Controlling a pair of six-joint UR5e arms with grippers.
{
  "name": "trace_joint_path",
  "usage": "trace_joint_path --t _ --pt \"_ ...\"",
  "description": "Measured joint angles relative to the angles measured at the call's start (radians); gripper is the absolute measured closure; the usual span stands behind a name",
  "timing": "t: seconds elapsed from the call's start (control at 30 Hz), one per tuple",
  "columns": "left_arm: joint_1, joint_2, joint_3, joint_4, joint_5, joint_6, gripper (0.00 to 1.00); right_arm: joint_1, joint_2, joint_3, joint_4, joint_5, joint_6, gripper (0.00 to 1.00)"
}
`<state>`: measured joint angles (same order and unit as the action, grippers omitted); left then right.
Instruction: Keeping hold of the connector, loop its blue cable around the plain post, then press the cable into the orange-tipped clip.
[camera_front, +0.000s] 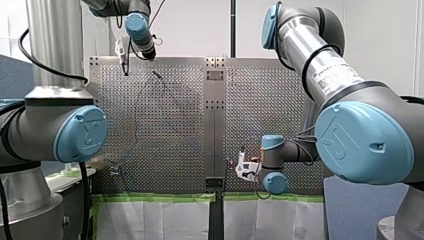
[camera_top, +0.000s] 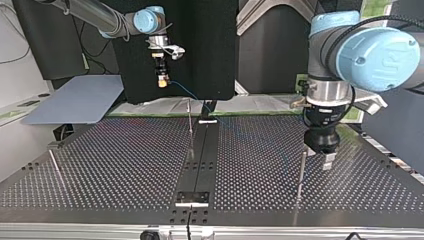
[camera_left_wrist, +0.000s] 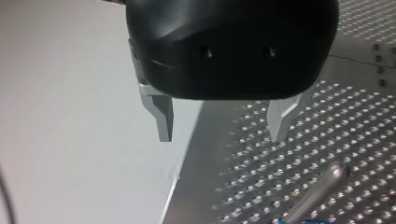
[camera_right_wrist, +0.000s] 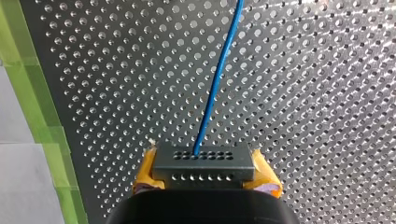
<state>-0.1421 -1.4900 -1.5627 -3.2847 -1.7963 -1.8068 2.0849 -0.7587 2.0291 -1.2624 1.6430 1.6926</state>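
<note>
Worktop (camera_top: 110, 165) of perforated metal fills the top view. My left claw (camera_left_wrist: 222, 123) hangs low over it, metal fingers spread with nothing between them, just beside a plain post (camera_top: 301, 175). My right claw (camera_right_wrist: 205, 173) is raised near the worktop's far edge in that view, yellow pads clamped on the dark connector (camera_right_wrist: 203, 161). The blue cable (camera_right_wrist: 217, 84) runs from the connector, ahead over the perforations.
</note>
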Motion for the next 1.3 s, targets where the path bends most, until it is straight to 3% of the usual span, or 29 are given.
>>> trace_joint_path --t 0.27,0.63,1.07,1.3 --pt "-0.054 -0.07 0.077 -0.078 -0.077 0.072 0.0 0.0 0.0 0.0 0.011 0.0 -0.002 1.0" --pt "-0.048 -0.081 0.1 -0.18 -0.174 0.092 0.0 0.0 0.0 0.0 0.012 0.0 -0.002 1.0" --pt "-0.039 -0.099 0.099 -0.304 -0.122 0.093 0.0 -0.001 0.0 0.0 0.014 0.0 -0.001 1.0" --pt "-0.033 -0.1 0.1 -0.32 -0.128 0.093 0.0 0.0 0.0 0.0 0.017 0.0 0.0 1.0"
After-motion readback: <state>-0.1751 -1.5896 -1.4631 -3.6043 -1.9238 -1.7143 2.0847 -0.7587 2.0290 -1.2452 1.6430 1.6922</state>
